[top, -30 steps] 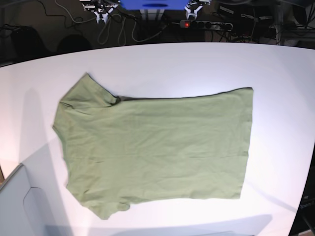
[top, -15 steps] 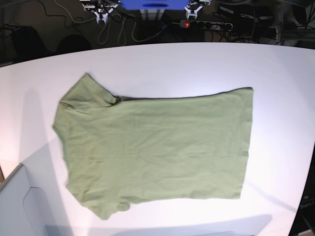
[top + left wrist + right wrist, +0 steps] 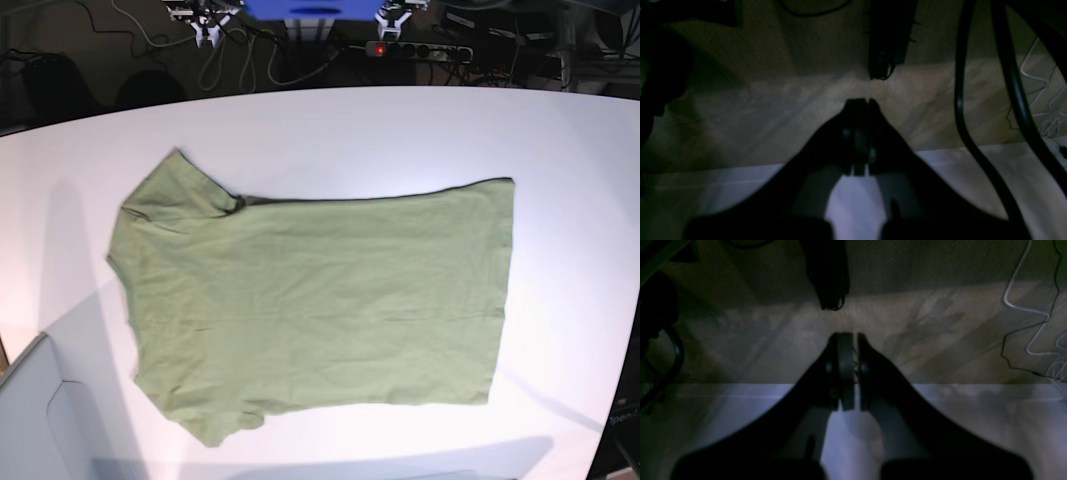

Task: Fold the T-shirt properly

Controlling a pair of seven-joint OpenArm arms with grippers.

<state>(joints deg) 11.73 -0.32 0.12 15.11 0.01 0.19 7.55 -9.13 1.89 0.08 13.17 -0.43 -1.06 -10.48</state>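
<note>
The T-shirt [image 3: 315,300] is spread flat on the worktop [image 3: 560,140], nothing folded yet; left pincer [image 3: 860,103] and right pincer [image 3: 847,338] are shut empty, well apart from it

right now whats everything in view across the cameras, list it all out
T-shirt: one, olive green, spread flat on the table with its sleeves toward the base view's left and its hem toward the right
table: one, white, under the shirt; its edge also shows in both wrist views
power strip: one, black with a red light, on the floor beyond the table's far edge
cables: several, dark and pale, on the floor beyond the table; more at the right of both wrist views
floor: tan, past the table edge
left gripper: one, black, shut, empty, above the table edge
right gripper: one, black, shut, empty, above the table edge
</note>
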